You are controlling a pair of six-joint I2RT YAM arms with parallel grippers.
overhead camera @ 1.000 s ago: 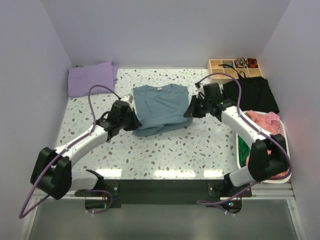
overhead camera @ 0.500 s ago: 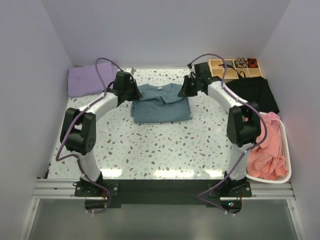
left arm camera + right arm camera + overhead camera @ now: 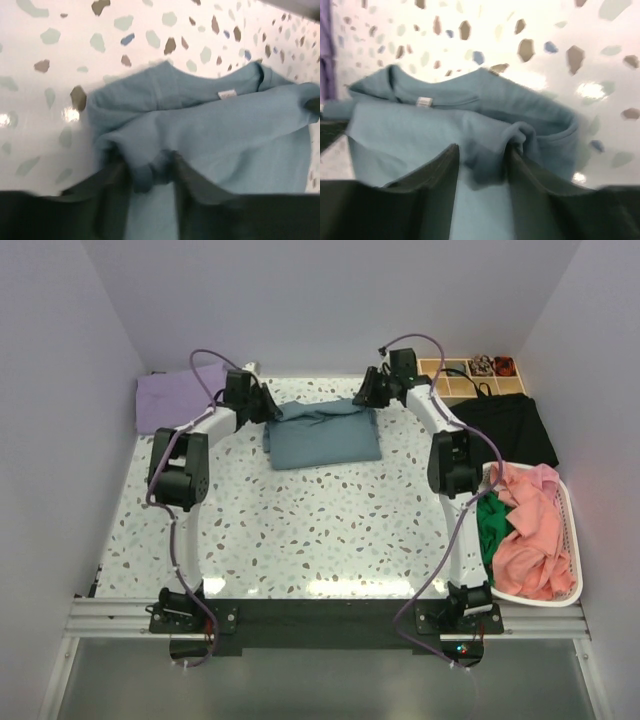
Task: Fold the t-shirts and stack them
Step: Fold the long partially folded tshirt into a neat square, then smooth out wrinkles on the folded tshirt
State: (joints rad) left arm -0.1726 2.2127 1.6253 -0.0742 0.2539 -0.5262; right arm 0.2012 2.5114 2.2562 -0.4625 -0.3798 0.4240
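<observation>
The slate-blue t-shirt (image 3: 325, 440) lies folded in half at the far middle of the table, its near half laid over the collar end. My left gripper (image 3: 272, 412) stands at its far left corner and my right gripper (image 3: 362, 400) at its far right corner. In the left wrist view the left gripper (image 3: 150, 172) has its jaws apart, with a loose bunch of the blue t-shirt (image 3: 225, 135) between the tips. The right gripper (image 3: 482, 160) is likewise open over a bunched fold of the shirt (image 3: 410, 130). A lavender t-shirt (image 3: 170, 400) lies at the far left corner.
A wooden compartment tray (image 3: 470, 375) sits at the far right, with a black garment (image 3: 505, 430) in front of it. A white basket (image 3: 572, 540) at the right edge holds salmon-pink cloth (image 3: 530, 520) and something green. Walls close in the table's sides.
Both arms have carried the shirt's near edge to the far side, folding it in half. Both pairs of jaws, shut on the cloth before, have parted.
</observation>
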